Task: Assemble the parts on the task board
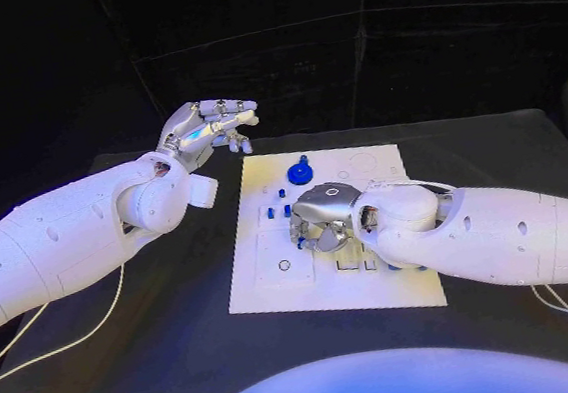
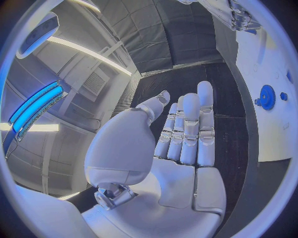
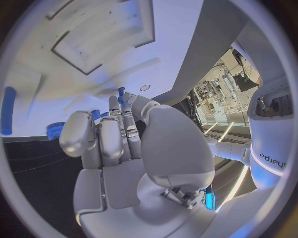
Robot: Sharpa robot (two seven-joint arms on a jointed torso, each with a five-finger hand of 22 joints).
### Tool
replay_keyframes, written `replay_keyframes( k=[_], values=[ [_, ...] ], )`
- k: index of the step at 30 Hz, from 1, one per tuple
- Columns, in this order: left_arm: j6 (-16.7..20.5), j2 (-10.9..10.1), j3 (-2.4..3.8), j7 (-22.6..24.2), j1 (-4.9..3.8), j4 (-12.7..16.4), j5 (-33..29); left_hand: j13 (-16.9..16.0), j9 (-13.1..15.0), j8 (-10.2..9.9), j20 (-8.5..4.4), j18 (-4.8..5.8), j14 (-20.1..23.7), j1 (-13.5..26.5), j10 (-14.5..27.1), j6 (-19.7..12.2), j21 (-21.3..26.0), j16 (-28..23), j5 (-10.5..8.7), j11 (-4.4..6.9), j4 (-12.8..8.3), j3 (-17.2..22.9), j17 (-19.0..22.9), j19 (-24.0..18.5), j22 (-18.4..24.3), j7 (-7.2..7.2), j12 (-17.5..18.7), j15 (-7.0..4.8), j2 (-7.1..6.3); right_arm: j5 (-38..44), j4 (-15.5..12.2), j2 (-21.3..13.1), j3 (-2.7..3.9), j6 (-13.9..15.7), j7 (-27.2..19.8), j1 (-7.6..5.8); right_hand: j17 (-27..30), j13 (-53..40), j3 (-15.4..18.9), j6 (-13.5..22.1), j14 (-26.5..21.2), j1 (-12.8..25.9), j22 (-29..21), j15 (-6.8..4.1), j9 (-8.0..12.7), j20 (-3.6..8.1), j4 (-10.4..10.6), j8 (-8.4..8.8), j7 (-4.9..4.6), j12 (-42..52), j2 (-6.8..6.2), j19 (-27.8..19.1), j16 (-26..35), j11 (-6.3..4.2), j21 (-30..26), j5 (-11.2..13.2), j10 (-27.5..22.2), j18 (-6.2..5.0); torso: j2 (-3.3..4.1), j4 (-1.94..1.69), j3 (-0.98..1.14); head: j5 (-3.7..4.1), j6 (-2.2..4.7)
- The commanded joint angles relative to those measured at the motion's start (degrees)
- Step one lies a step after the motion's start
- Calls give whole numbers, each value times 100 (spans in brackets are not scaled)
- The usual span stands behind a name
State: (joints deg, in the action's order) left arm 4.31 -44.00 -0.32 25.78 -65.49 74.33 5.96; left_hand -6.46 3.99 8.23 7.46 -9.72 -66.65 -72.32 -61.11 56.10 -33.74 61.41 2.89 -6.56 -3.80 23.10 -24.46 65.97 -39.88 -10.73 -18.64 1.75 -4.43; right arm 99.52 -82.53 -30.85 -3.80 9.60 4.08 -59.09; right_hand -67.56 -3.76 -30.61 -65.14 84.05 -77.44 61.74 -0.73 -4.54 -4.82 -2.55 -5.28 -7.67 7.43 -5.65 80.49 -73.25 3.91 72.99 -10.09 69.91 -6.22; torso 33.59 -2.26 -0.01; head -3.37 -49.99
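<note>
Right now I'm holding the right hand (image 1: pixel 324 220) low over the middle of the task board (image 1: pixel 276 279), fingers pinching a small blue peg (image 3: pixel 121 94) for seating, while keeping the left hand (image 1: pixel 207 128) open and empty, raised just to the left of the board.

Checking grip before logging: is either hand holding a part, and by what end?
Left hand holds nothing. Right hand pinches a small blue part at its fingertips; which end cannot be told.

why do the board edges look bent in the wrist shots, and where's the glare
Fisheye bends the task board edges in both wrist views; the head view keeps them straight. Glare: a bright blue light strip in the left wrist view, lit room in the right wrist view.
</note>
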Motion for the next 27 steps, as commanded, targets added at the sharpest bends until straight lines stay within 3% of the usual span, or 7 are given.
replay_keyframes(
  k=[1, 11, 14, 18, 27],
  values=[
    [-82, 1, 5, -2, -12, 3, -30, -9, -10, 36, -4, -73, 38, 41, 31, -43, 36, 13, 25, 12, 4, -27, 5, 48, 5, -16, -33, -5, -6, 80, -4, 13, 1, -221, 37, -2, 6, -7, 11, -26, 242, 30, -4, -37, -5, -1, -37, 18, -20, -28, -51, 4, -32, -10, 15, -32, 29, 61, -3, 4, -2, -5, -1],
    [-88, -10, 5, -13, -12, 4, -30, -9, -10, 36, -4, -73, 38, 41, 31, -43, 36, 13, 25, 12, 4, -27, 5, 48, 5, -16, -33, -5, -6, 140, -8, 46, 0, -148, 62, 13, 24, -5, 39, -5, 236, 67, -20, -31, 2, -6, -47, 42, -26, -59, -90, -9, -28, -4, 6, -23, 16, 57, -3, 0, -4, -3, -1],
    [-90, -15, 5, -18, -12, 7, -30, -9, -10, 36, -4, -73, 38, 41, 31, -43, 36, 13, 25, 12, 4, -27, 5, 48, 5, -16, -33, -5, -6, 150, 9, 48, -1, -13, 121, 14, 43, 14, 140, 312, 225, 240, -87, 47, 73, -51, 11, 183, -134, -208, -217, -48, -31, 87, -35, 58, -209, 51, -2, 0, -6, -5, -1],
    [-103, -20, 5, -33, -12, 8, -30, -8, -11, 36, -4, -74, 39, 37, 42, -51, 40, 15, 25, 11, 3, -32, 9, 50, 9, -17, -39, -5, -6, 153, 28, 41, -1, 199, 167, 15, 176, 14, 403, 977, 173, 377, -452, 158, 93, -152, 62, 181, -243, -363, -376, -205, 48, 239, -272, 283, -732, -22, -5, 3, -3, -1, -1],
    [-125, -25, 5, -62, -12, 0, -30, -8, -11, 36, -3, -74, 40, 37, 49, -55, 42, 15, 24, 10, 4, -37, 12, 50, 11, -18, -42, -4, -6, 11, -77, -70, -2, 631, 69, 16, 243, -2, 631, 1078, 157, 352, -500, 158, 70, -180, 82, 155, -224, -270, -333, -217, 69, 231, -306, 256, -864, -36, -1, 10, 4, 20, -1]
  ],
)
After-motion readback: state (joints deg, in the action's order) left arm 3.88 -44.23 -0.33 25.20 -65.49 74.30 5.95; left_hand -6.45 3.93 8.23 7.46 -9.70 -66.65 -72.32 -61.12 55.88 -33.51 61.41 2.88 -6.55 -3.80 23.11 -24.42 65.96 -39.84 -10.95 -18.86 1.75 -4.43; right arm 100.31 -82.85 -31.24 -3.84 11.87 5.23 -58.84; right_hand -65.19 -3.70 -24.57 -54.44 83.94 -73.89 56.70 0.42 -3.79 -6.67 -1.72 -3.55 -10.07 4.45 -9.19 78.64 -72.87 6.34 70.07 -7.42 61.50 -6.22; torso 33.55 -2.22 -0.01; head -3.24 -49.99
